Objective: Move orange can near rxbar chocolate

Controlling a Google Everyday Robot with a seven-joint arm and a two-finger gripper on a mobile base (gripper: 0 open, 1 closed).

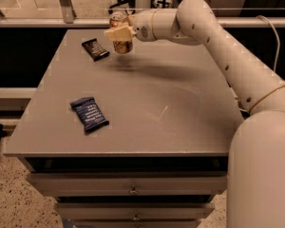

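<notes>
My gripper (118,31) is shut on the orange can (121,45), a copper-orange drink can held upright a little above the grey table (147,103) near its far edge. The rxbar chocolate (95,49), a small flat black wrapper, lies on the table just left of the can, a short gap apart. My white arm (218,46) reaches in from the right across the back of the table.
A larger dark blue bar wrapper (89,114) lies on the table's front left. Drawers (133,190) sit under the table front. A rail and glass panels run behind the far edge. My arm's base (261,175) fills the right foreground.
</notes>
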